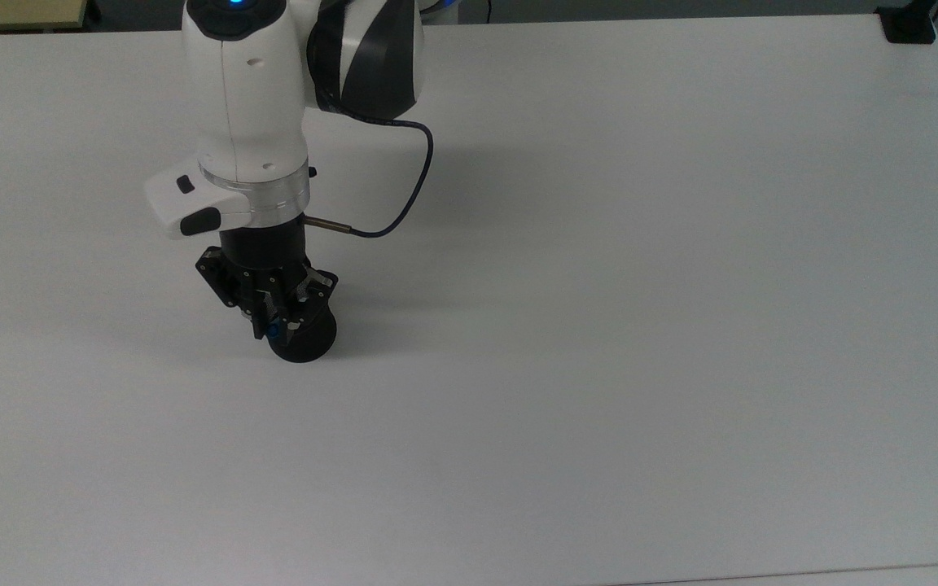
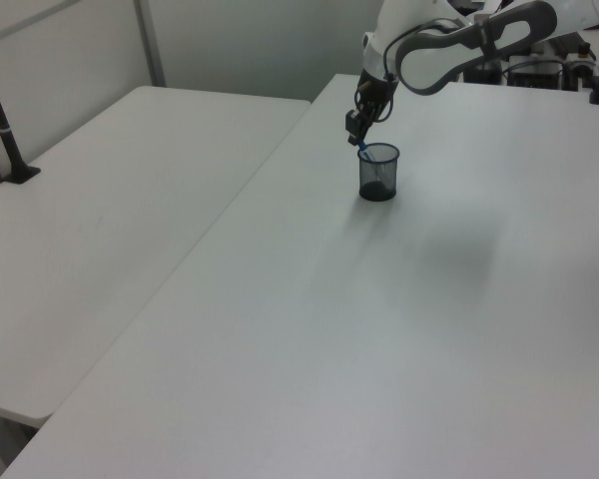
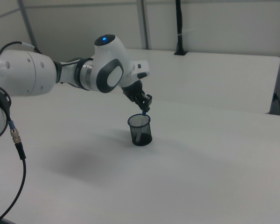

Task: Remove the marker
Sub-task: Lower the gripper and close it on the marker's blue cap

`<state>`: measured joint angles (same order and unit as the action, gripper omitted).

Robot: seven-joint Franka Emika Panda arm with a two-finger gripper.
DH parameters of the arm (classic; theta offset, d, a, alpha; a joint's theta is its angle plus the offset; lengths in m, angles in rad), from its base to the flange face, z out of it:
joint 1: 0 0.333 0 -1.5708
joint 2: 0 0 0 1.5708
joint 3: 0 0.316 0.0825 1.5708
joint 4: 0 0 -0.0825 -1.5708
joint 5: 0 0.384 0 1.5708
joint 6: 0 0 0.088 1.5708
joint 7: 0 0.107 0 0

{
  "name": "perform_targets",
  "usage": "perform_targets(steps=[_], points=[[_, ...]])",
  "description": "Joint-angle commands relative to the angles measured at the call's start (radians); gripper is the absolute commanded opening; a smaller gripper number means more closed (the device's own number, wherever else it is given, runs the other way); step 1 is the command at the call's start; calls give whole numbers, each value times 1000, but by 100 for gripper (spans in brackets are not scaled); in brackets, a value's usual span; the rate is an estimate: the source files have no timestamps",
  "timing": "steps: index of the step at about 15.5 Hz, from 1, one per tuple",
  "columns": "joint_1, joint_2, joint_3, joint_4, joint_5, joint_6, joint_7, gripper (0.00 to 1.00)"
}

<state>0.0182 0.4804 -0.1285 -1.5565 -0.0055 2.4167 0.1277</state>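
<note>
The black mesh cup (image 1: pixel 303 340) stands on the white table (image 1: pixel 599 325) toward the top view's left. Above its rim the arm reaches down, the gripper (image 1: pixel 278 324) closing around the marker's (image 1: pixel 272 331) blue top; the barrel slants into the cup, mostly hidden by the mesh.

The top view looks steeply down on the white desk (image 1: pixel 599 325) from close overhead, while the left view and right view stand farther off at opposite sides, angled down, and all three share the black mesh cup (image 2: pixel 378 172) under the arm.
</note>
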Motion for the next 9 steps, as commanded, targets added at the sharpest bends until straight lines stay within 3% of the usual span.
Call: perform_targets(steps=[1, 9], points=[[5, 7, -3, 15, -5, 18, 23, 26], [-3, -38, -11, 46, -1, 18, 21, 23]])
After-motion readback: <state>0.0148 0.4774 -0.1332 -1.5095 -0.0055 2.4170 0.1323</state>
